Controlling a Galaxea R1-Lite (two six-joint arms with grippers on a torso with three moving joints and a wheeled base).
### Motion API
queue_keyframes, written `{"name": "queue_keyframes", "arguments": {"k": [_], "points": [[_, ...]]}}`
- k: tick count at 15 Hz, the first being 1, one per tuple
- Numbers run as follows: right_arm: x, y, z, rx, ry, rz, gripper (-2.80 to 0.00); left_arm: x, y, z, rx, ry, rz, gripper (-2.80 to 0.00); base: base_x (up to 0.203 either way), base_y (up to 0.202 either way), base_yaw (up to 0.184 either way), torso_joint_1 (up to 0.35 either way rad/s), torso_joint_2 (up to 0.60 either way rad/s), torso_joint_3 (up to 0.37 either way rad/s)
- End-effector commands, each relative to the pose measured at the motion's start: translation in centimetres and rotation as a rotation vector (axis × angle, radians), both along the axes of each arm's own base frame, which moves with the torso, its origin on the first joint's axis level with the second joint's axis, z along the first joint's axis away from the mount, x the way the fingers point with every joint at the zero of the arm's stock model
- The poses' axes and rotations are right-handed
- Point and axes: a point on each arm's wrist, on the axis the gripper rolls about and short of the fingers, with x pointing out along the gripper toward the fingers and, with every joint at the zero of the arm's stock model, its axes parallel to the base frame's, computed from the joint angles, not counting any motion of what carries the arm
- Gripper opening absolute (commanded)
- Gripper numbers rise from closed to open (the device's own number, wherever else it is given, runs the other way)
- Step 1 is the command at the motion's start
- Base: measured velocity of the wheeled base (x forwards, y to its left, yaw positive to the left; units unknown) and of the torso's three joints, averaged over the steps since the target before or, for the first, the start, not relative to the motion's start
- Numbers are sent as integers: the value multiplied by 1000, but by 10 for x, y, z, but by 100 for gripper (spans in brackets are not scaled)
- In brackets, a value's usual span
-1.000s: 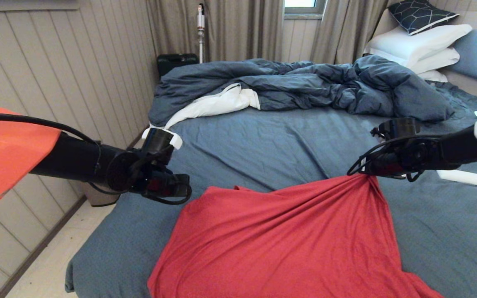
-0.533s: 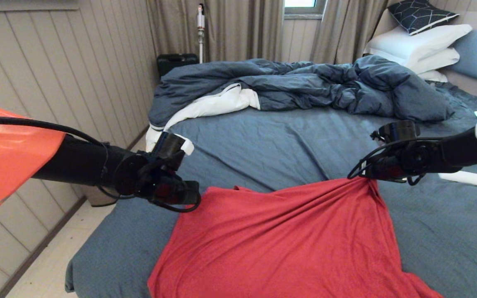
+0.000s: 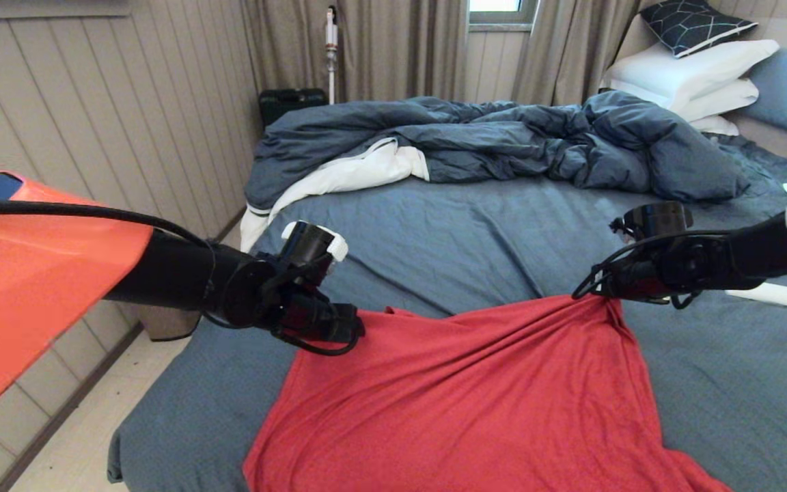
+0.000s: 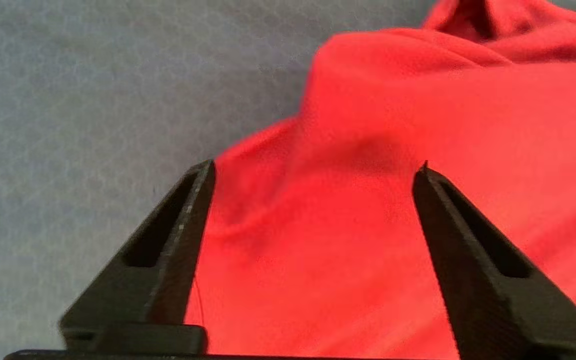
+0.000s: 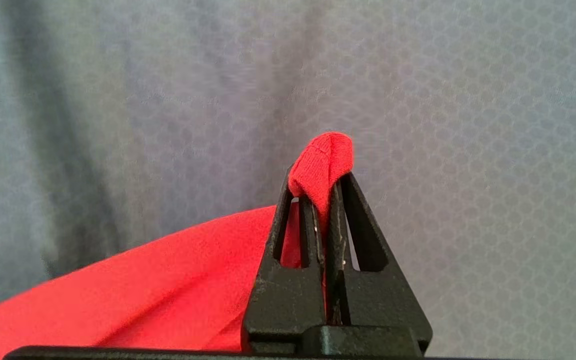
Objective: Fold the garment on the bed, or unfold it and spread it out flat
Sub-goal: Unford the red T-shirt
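The bright red thin-knit T-shirt (image 3: 475, 403) lies spread across the near part of the large bed with the slate-blue sheet (image 3: 475, 239), well short of the rumpled dark blue duvet (image 3: 503, 137) at the bed's far side. The right tool (image 5: 325, 187) is clamped on a bunched far corner of the shirt, lifting it so creases fan out, probably to keep the cloth taut. The left tool (image 4: 313, 172) hovers with jaws wide apart over the shirt's opposite far corner, apparently poised to pinch it.
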Motion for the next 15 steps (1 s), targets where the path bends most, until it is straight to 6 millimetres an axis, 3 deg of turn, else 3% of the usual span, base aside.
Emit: {"name": "queue_keyframes", "arguments": {"k": [1, 8, 9, 15], "points": [[-1, 3, 1, 0, -1, 6, -280, 4, -4, -14, 19, 23, 0, 0, 0, 0, 0, 0, 0, 0], [-1, 8, 1, -1, -2, 18, -280, 11, -2, -29, 78, 28, -4, 0, 0, 0, 0, 0, 0, 0], [-1, 9, 1, 0, -1, 20, -280, 11, -2, -30, 79, 29, -2, -280, 0, 0, 0, 0, 0, 0], [0, 10, 2, -2, -16, 21, -280, 12, -3, -18, 53, -31, 12, -280, 0, 0, 0, 0, 0, 0]]}}
